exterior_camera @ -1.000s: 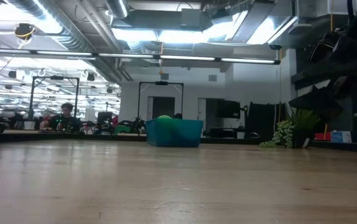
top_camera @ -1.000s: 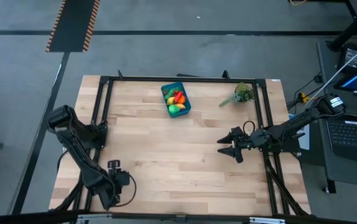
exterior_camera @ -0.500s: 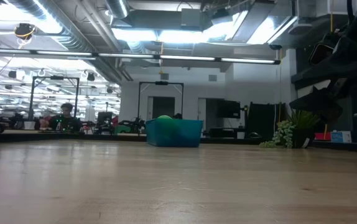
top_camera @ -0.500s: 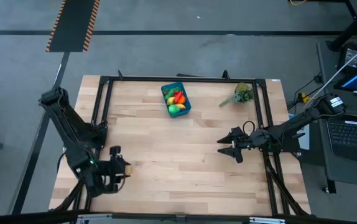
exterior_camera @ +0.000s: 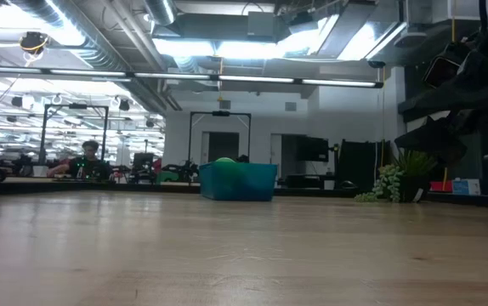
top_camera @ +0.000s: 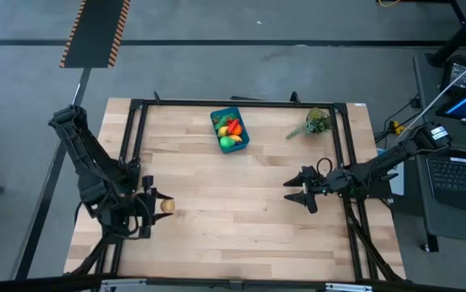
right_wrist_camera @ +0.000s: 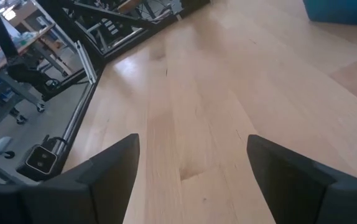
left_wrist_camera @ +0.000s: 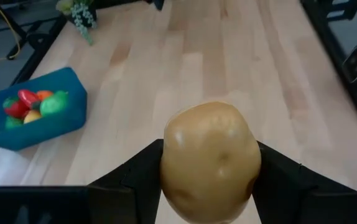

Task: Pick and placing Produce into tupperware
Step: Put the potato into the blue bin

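Tan potato (left_wrist_camera: 209,162) gripped; teal tupperware (top_camera: 239,139) holds colourful produce (top_camera: 230,130).

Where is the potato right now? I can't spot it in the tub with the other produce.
The potato is clamped in the left gripper near the table's left edge in the high view, far from the teal tub at the far middle.

arms: matte black, jointed | left pincer (top_camera: 157,204), right pincer (top_camera: 296,193): black angular fingers
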Available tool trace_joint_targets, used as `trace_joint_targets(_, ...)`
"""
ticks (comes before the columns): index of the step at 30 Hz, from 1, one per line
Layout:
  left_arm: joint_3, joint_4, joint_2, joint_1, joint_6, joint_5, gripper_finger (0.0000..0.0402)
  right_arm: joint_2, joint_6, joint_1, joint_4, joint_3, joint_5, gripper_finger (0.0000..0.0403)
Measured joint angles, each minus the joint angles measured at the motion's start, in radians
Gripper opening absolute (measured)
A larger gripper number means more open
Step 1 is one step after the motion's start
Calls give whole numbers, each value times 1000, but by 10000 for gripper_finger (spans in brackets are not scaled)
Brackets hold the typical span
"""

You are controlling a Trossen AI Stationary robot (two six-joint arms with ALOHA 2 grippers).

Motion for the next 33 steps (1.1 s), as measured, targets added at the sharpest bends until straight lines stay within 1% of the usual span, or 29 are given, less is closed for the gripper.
trace_joint_targets(7, -182, 127, -69, 47, -6, 2, 188, 0, -14, 0, 0, 0, -7, 299)
trace_joint_targets(9, -216, 161, -102, 74, 19, 2, 188, 0, -14, 0, 0, 0, -8, 299)
trace_joint_targets(11, -246, 223, -138, 102, 84, 12, 188, 0, -14, 0, 0, 0, -8, 299)
trace_joint_targets(15, -298, 416, -211, 171, 301, 99, 188, 0, -17, 0, 0, 0, -8, 299)
trace_joint_targets(18, -342, 553, -256, 246, 448, 211, 188, 0, -38, 0, 0, 0, -9, 299)
trace_joint_targets(20, -375, 624, -279, 310, 508, 290, 188, 0, -47, 0, 0, 0, -9, 299)
trace_joint_targets(27, -458, 774, -305, 560, 646, 565, 188, 0, -93, 0, 1, 0, -11, 299)
trace_joint_targets(33, -462, 864, -281, 782, 748, 860, 188, 0, -123, 0, 1, 0, -10, 299)
